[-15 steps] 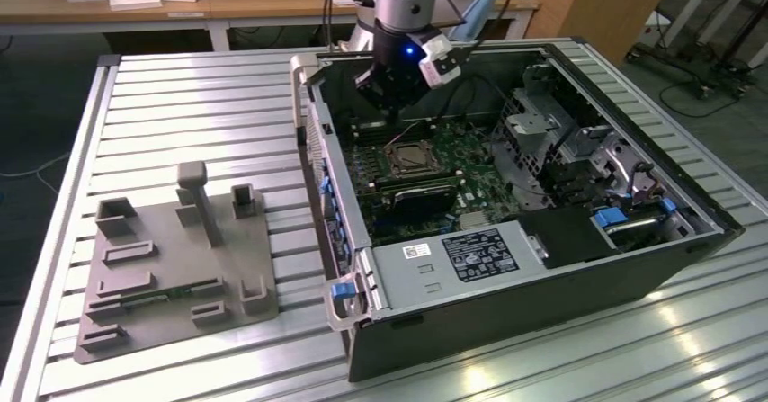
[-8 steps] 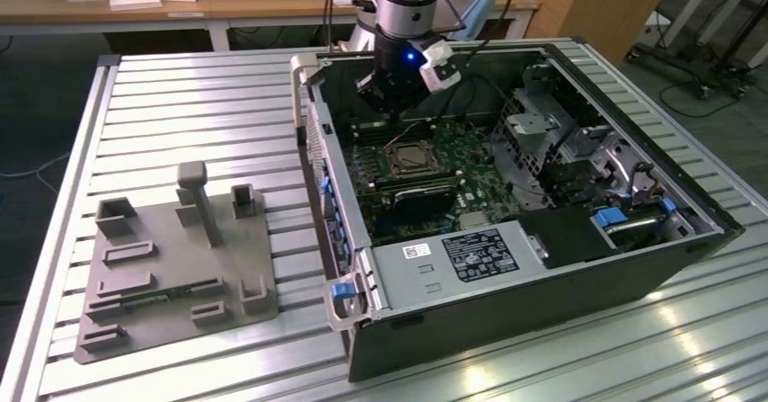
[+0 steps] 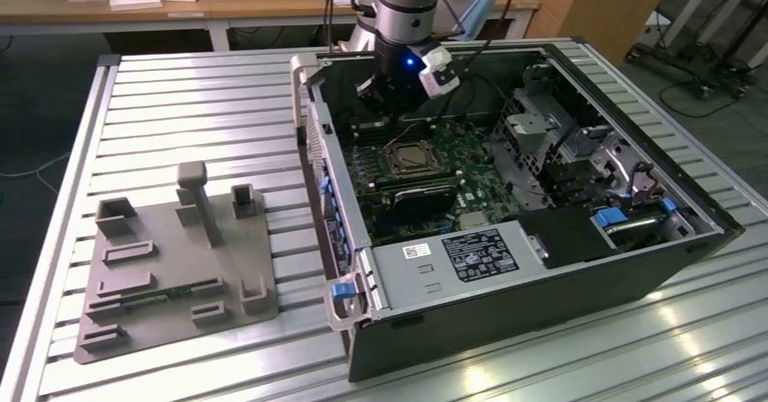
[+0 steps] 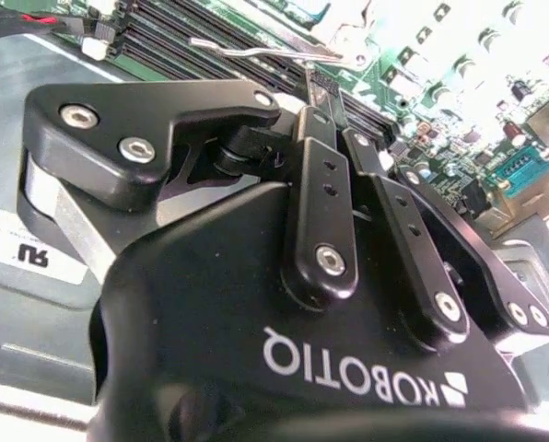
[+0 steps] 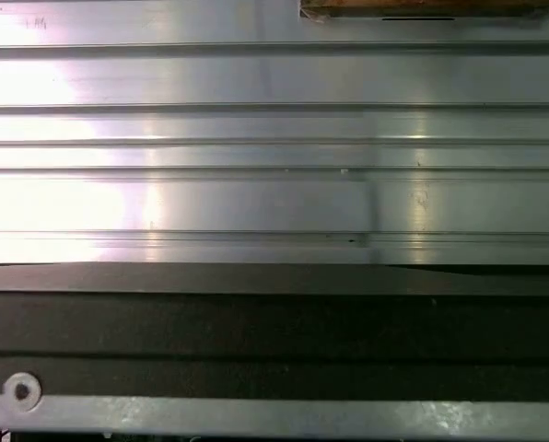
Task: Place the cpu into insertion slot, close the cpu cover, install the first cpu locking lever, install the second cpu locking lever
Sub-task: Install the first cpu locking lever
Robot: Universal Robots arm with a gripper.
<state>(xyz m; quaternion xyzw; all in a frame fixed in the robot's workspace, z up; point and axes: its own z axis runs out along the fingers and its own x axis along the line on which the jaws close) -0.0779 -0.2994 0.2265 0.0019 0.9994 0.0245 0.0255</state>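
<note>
Exterior view: the gripper (image 3: 384,105) hangs inside the open computer case (image 3: 540,317), near the insertion slot (image 3: 415,159).
In the second wrist view its fingers (image 4: 321,166) look pressed together near a silver lever (image 4: 256,51).

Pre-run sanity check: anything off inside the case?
Nothing spilled or broken. In the second wrist view a thin lever sticks out free over the memory slots, apparently unlatched.
</note>
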